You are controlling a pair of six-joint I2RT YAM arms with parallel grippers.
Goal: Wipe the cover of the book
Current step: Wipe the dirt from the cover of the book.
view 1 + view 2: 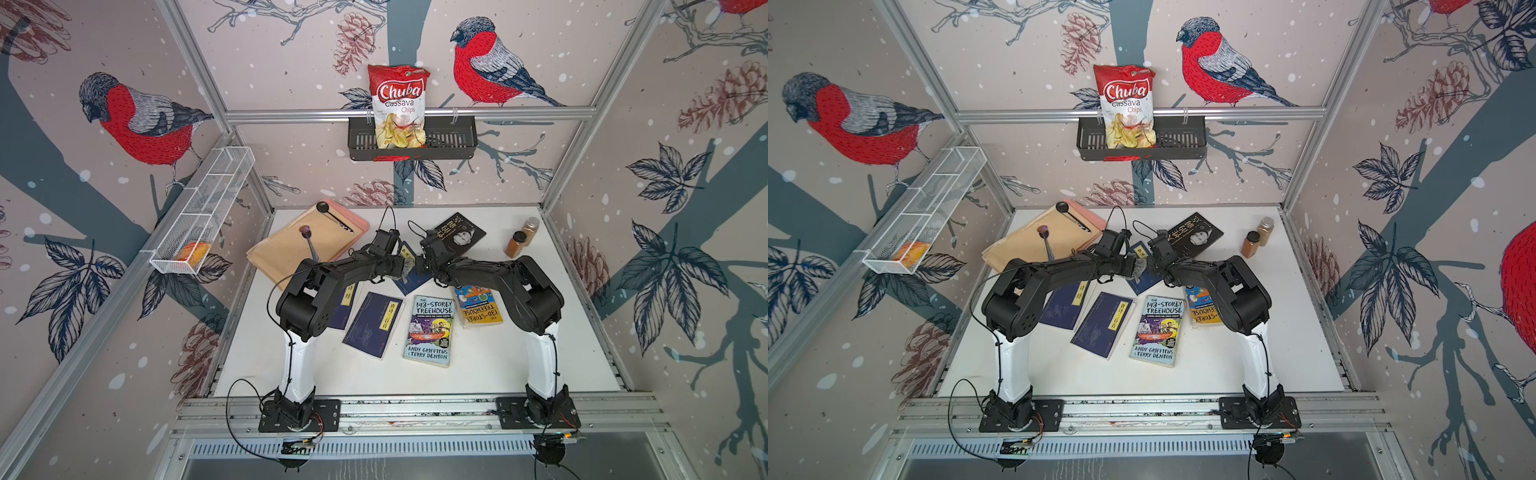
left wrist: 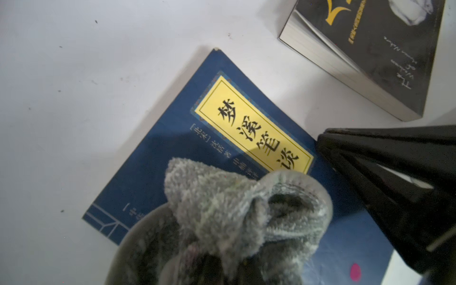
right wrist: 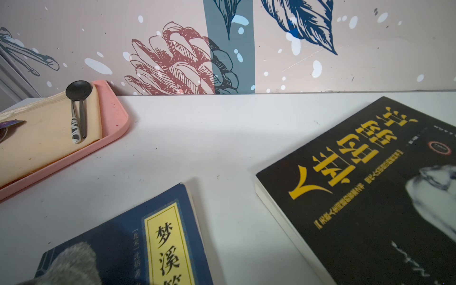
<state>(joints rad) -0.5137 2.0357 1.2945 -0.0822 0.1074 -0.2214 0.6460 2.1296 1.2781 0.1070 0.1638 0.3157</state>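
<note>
Your left gripper [image 1: 400, 266] is clamped on a bunched grey cloth [image 2: 234, 204], which hides the jaws in the left wrist view. The grey cloth sits over the blue book [image 2: 172, 158], below its yellow title label. Whether it presses on the cover cannot be told.

Your right gripper [image 2: 325, 140] has its jaws closed with nothing between them, and its tip is at the blue book's edge.

The blue book lies flat on the white table [image 1: 498, 357], mid-table between both grippers. It is near the black book [image 2: 370, 64] but not touching it. A pink tray [image 3: 111, 116] sits well apart at the far left corner.
</note>
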